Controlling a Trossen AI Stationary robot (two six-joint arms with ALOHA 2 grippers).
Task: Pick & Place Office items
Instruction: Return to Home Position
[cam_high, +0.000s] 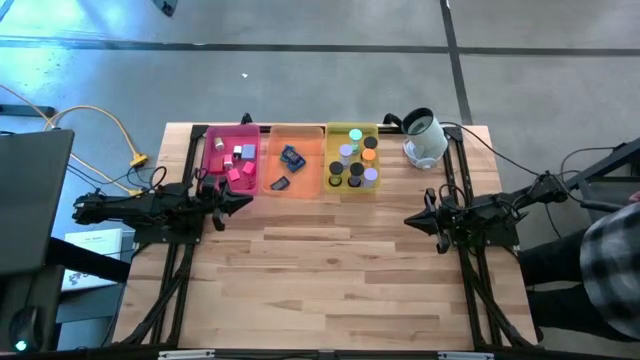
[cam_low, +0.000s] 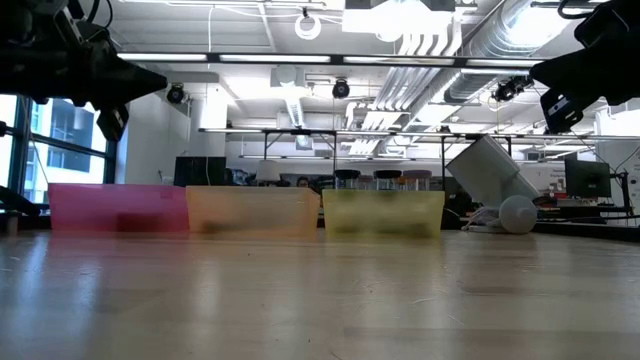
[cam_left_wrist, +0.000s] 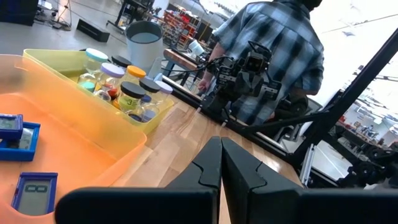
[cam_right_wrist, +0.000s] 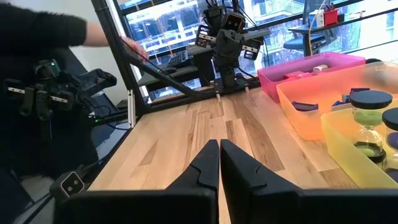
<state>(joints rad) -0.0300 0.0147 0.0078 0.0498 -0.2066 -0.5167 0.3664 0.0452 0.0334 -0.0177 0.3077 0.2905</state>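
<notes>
My left gripper (cam_left_wrist: 221, 142) has its fingers (cam_left_wrist: 208, 168) clenched flat together with nothing between them. It hangs above the surface (cam_high: 330, 290), just in front of the pink tray (cam_high: 212, 145). My right gripper (cam_right_wrist: 219, 144) is clenched the same way and empty. It hangs over the right side of the surface, in front of the white rounded device (cam_high: 425, 142) and well apart from the trays. All the office items I can see lie in the three trays along the far edge. There are pink and white cubes (cam_high: 238, 170) in the pink tray, dark blue digital clocks (cam_high: 291, 156) in the orange tray (cam_high: 300, 135), and capped hourglasses (cam_high: 352, 165) standing upright in the yellow tray (cam_high: 330, 188). A person in a plaid shirt (cam_high: 612, 262) is just beside the right arm.
</notes>
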